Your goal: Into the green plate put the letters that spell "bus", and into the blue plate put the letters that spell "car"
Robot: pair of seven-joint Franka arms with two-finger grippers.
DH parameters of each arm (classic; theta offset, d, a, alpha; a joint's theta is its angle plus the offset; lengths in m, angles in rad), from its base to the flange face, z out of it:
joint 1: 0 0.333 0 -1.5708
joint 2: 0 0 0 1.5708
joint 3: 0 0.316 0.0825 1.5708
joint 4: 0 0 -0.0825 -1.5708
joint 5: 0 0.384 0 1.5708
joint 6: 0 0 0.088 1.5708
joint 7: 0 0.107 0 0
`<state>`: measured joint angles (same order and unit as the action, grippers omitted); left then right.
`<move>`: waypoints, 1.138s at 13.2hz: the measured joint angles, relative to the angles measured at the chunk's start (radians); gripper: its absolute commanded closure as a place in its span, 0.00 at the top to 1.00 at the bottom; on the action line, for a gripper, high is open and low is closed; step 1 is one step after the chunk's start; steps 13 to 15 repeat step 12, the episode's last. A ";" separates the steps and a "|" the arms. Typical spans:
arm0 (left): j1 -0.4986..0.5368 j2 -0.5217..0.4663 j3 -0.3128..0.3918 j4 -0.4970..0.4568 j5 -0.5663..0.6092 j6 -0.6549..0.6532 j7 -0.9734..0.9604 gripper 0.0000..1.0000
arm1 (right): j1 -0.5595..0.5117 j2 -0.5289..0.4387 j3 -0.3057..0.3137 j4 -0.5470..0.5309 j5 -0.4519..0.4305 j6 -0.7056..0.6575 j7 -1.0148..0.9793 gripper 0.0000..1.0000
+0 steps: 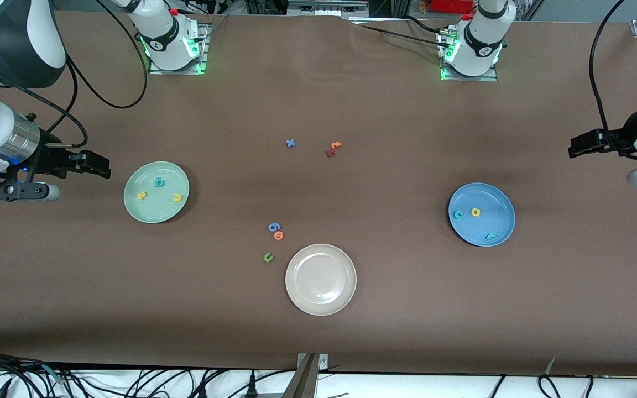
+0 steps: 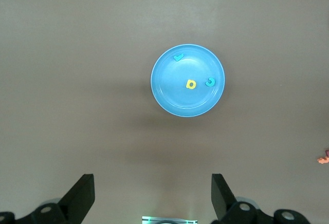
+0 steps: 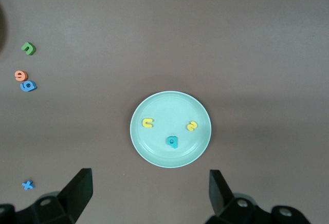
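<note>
The green plate (image 1: 137, 205) (image 3: 154, 149) lies toward the right arm's end of the table and holds a teal "b" (image 1: 159, 182) (image 3: 172, 142), a yellow "u" (image 1: 177, 197) (image 3: 148, 123) and a yellow "s" (image 1: 141, 195) (image 3: 192, 126). The blue plate (image 1: 498, 221) (image 2: 172, 93) lies toward the left arm's end. It holds a teal "c" (image 1: 458, 215) (image 2: 210, 81), a yellow "a" (image 1: 475, 211) (image 2: 191, 84) and a teal "r" (image 1: 490, 236) (image 2: 178, 57). My right gripper (image 1: 103, 167) (image 3: 150, 190) hangs open and empty over bare table beside the green plate. My left gripper (image 1: 574, 148) (image 2: 152, 193) hangs open and empty beside the blue plate.
An empty beige plate (image 1: 320, 279) lies mid-table, nearer the front camera. Beside it lie a blue "g" (image 1: 273, 226), an orange "e" (image 1: 278, 235) and a green "u" (image 1: 267, 257). Farther back lie a blue "x" (image 1: 290, 143), an orange "t" (image 1: 335, 145) and a red letter (image 1: 329, 152).
</note>
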<state>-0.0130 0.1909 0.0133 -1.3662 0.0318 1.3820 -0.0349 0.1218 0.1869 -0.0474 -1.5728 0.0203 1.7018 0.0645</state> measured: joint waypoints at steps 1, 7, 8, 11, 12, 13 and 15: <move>-0.026 -0.013 0.019 -0.015 0.000 0.009 0.000 1.00 | 0.000 0.000 0.000 0.000 0.000 0.000 0.000 1.00; -0.105 -0.039 0.126 -0.108 -0.001 0.067 0.006 1.00 | -0.001 0.000 0.000 0.000 0.000 0.000 0.000 1.00; -0.105 -0.040 0.128 -0.110 -0.001 0.067 0.008 1.00 | -0.001 0.000 0.000 0.000 0.000 0.000 0.000 1.00; -0.107 -0.040 0.127 -0.110 -0.001 0.067 0.009 1.00 | -0.001 0.000 0.000 0.000 0.000 0.000 0.000 1.00; -0.107 -0.040 0.127 -0.110 -0.002 0.067 0.010 1.00 | -0.001 0.000 0.000 0.000 0.000 0.000 0.000 1.00; -0.107 -0.040 0.127 -0.110 -0.002 0.067 0.010 1.00 | -0.001 0.000 0.000 0.000 0.000 0.000 0.000 1.00; -0.107 -0.040 0.127 -0.110 -0.002 0.067 0.010 1.00 | -0.001 0.000 0.000 0.000 0.000 0.000 0.000 1.00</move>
